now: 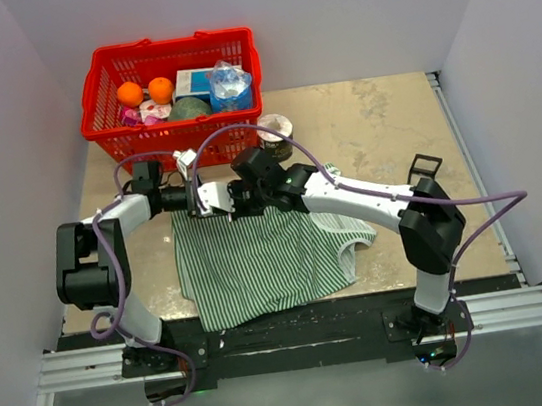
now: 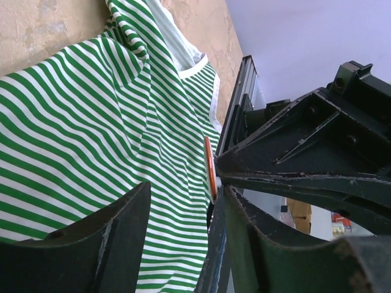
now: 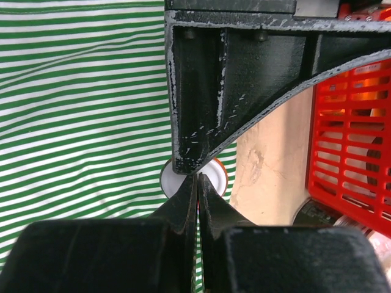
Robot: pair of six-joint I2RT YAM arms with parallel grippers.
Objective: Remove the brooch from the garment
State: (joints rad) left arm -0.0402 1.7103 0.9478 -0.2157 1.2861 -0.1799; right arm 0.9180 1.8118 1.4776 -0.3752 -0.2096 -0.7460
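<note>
One garment (image 1: 260, 265): soft cloth in narrow green-and-white stripes with white trim, lying rumpled on the near half of the mottled beige tabletop (image 1: 390, 116).
Brooch (image 3: 214, 178): tiny round disc, whitish face, orange rim, up in the air at the right pincer's tips.
Right pincer (image 3: 197, 181): black, closed, tips together against the brooch's face, holding it up.
Left pincer (image 2: 183, 198): black fingers apart, empty, over the striped cloth beside the brooch.
Basket (image 1: 168, 43): red plastic lattice, beyond the garment.
</note>
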